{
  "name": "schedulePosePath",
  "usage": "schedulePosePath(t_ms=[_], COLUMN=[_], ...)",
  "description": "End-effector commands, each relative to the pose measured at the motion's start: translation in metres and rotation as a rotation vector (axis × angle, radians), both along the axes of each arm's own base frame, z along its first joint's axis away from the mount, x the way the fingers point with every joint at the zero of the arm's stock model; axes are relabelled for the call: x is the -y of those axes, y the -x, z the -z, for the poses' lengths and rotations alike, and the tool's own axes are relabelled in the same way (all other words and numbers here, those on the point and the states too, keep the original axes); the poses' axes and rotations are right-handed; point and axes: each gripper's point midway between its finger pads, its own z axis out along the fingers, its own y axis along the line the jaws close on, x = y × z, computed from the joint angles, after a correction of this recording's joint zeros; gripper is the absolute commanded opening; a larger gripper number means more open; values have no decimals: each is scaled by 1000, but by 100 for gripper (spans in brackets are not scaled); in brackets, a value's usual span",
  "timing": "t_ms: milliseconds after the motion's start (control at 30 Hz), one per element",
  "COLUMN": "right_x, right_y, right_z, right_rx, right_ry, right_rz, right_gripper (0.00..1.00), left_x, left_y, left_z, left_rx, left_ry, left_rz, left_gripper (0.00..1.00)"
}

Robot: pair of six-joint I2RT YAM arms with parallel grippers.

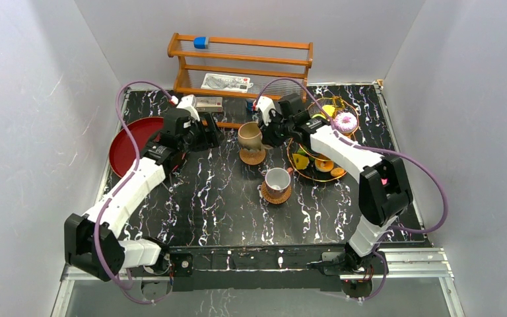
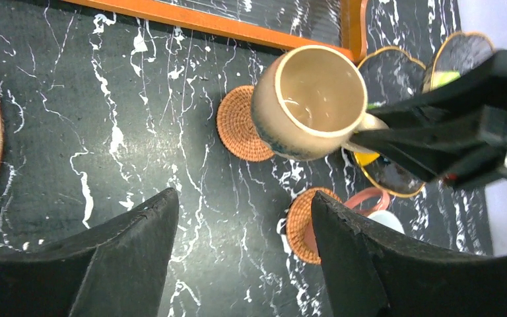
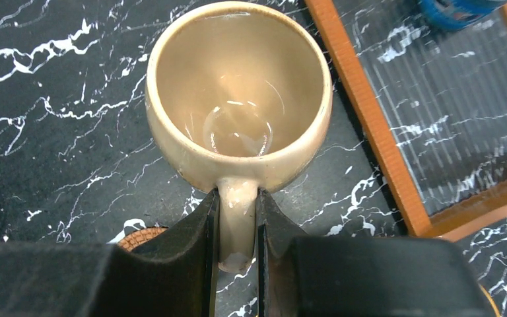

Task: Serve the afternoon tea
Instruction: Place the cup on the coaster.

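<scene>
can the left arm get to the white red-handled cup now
Probably yes. The left end effector is open, and only bare table lies between it and the white red-handled cup on its coaster. The right end effector, shut on the tan mug handle, sits farther back.

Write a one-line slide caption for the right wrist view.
Right gripper shut on the empty mug by its handle, marble table beneath, rack at right.
</scene>
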Motion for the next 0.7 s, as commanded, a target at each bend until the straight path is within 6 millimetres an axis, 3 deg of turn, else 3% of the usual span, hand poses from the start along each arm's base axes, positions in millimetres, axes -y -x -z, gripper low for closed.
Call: schedulePosePath(t_ms=[0,100,167,200,333,667], right_x=[-26,-30,-32,-31,-33,-38], right_y=[-19,-17,-18,-20,-26,-28], right_z=[-43,-33,-28,-24,-15,1], right_rx=[161,164,173,176,175,190], right_ry=[-151,-151,-145,-137,-121,-133], right_rz=[-52,-72,-78,-78,-76,-94], right_gripper=[0,0,0,0,0,0], left_x=[-6,-21,-31,-34,-53,-62], left_y=[22,31,35,39,45,49], left_z=[-20,-16,-13,-9,0,-4], left_rx=[105,138,165,175,219,234], left_ry=[-105,-187,-220,-226,-280,-308], left_rz=[143,153,126,126,65,30], left_gripper=[71,73,88,90,91,91])
